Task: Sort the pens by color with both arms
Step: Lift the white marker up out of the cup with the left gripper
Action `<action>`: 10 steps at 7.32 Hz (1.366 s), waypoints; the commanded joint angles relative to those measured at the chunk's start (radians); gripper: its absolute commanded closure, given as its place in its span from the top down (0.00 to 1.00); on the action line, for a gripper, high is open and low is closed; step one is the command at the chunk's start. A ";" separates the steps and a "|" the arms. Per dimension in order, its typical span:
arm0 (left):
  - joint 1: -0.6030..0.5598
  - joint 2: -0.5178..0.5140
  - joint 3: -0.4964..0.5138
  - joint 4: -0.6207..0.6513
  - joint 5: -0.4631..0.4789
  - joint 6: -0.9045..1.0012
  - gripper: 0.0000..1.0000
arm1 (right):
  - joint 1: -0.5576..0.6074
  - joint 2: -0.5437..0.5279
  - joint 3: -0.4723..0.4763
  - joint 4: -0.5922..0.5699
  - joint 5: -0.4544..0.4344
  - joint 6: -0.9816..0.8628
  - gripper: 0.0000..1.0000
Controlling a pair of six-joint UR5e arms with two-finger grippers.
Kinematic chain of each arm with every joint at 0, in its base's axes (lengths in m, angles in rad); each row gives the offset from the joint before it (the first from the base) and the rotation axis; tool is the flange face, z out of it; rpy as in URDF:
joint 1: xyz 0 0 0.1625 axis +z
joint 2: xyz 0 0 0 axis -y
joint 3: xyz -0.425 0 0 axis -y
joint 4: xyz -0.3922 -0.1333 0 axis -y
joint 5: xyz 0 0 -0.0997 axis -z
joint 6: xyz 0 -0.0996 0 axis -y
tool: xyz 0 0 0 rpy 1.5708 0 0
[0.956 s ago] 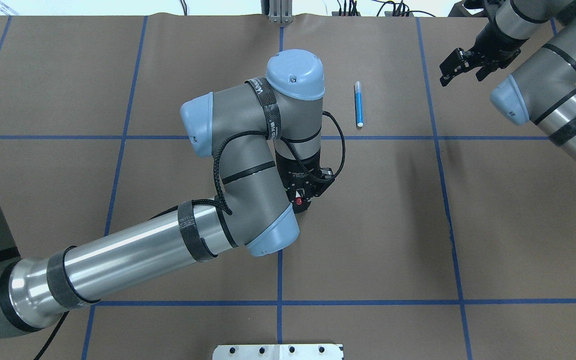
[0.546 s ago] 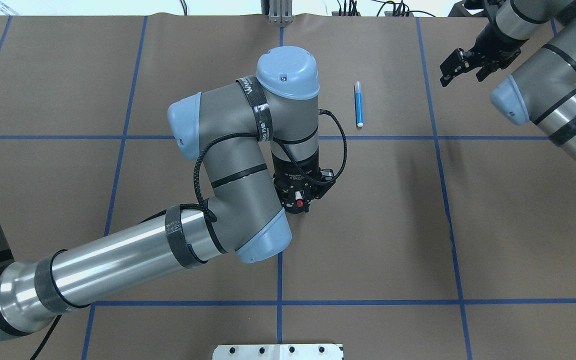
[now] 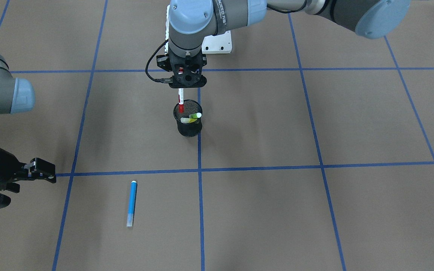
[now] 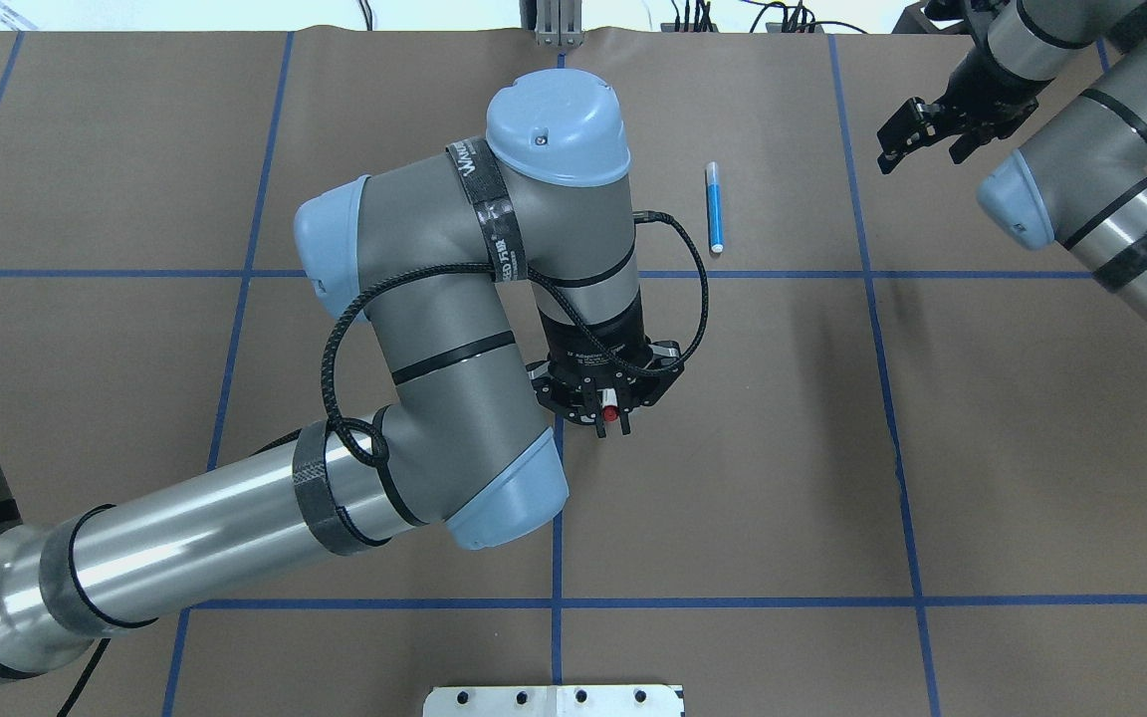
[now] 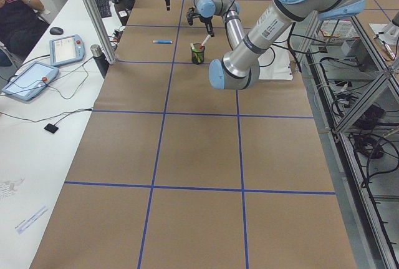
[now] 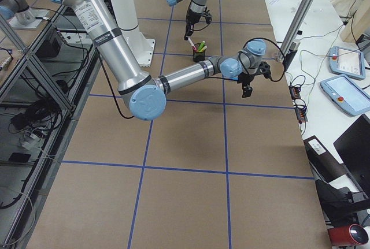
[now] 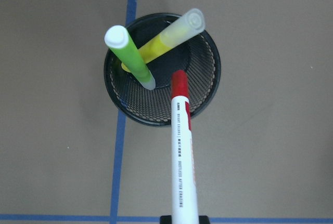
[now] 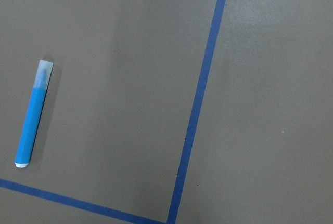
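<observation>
While the white pen with the red cap [image 7: 181,146] is clamped between the closed fingers of the left gripper [image 3: 182,83], it is held nearly upright, cap downward, directly over the black mesh cup [image 3: 189,130]. The cap is seen at the near side of the cup's opening. Whether it has passed below the rim cannot be told, nor whether the pen is going in or coming out. Two pens are already lodged in the cup: the green pen [image 7: 132,57] and the yellow pen [image 7: 171,37], both leaning and crossing each other. The blue pen [image 3: 131,202] is laid flat on the brown table [image 3: 315,207], well apart from the cup, in the square beyond a blue tape line [image 3: 277,168]. The right gripper [image 4: 920,149] is held above the table near the blue pen, with its fingers spread and nothing between them. If the cup is taken as the target for the red-capped pen, the task is judged to be past its midpoint. Two pens are placed and a third is in hand but not yet released. The blue pen is untouched, and it is most probably left to the right arm.
</observation>
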 commanded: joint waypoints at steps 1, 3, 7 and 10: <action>0.000 -0.002 -0.083 0.030 -0.011 0.000 0.13 | 0.000 -0.010 0.002 0.001 0.000 0.001 0.98; 0.000 -0.012 -0.091 0.022 -0.002 0.003 0.13 | 0.000 -0.016 0.002 0.001 0.000 0.001 0.98; -0.086 -0.019 0.051 -0.185 0.081 0.090 0.13 | 0.003 -0.036 0.011 0.001 0.001 0.017 0.98; -0.109 -0.114 0.268 -0.352 0.199 0.089 0.13 | 0.023 -0.068 0.012 0.001 0.008 0.005 0.98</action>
